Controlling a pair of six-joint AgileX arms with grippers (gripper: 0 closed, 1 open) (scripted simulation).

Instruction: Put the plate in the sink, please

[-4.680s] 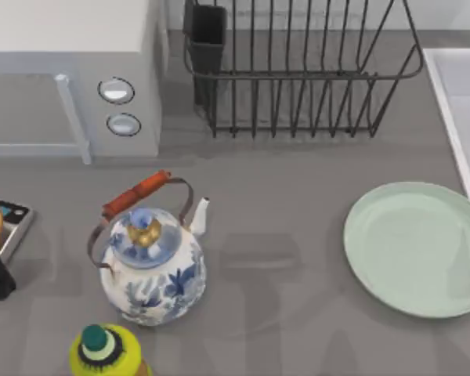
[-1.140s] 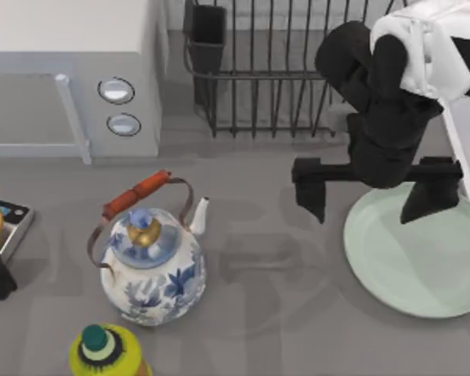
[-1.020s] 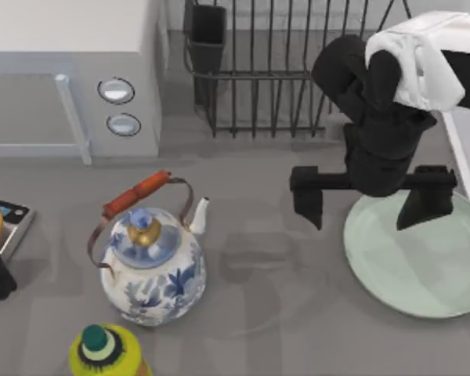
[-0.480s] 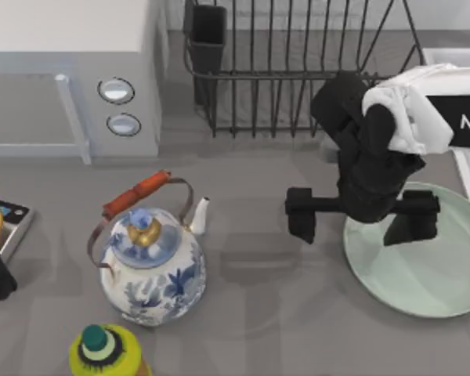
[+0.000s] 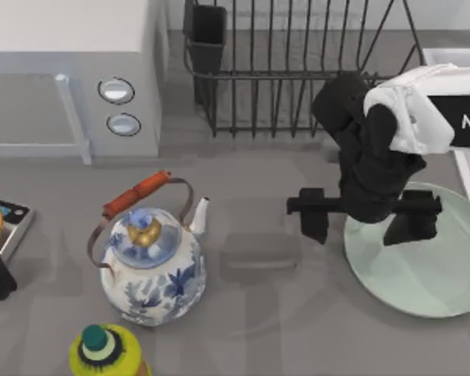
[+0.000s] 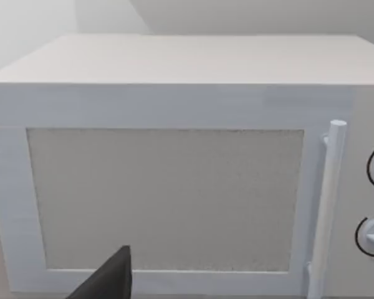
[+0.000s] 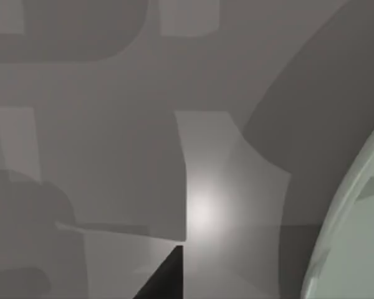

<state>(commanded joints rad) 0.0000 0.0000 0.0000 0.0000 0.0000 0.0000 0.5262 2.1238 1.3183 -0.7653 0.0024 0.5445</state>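
over the last half second the right gripper, jaws spread and empty, had narrowed slightly while straddling the left rim of the plate, which lay on the counter left of the sink, suggesting a rim grasp; legible lettering: "ag".
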